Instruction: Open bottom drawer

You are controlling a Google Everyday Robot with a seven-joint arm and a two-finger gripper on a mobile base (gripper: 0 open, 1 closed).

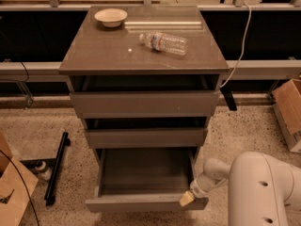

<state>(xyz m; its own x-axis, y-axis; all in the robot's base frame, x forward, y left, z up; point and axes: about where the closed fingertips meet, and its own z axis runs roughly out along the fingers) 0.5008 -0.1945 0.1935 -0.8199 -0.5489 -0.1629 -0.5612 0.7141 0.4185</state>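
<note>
Your gripper (187, 199) meets the bottom drawer's (136, 203) front right corner, likely for pulling (its grip: cannot tell). The drawer stands open.

drawers (144, 103) 3 | bowl (111, 17) 1 | bottle (164, 42) 1 | cardboard boxes (288, 112) 2 | gripper (187, 199) 1, at bottom drawer (141, 203) front's right corner
</note>
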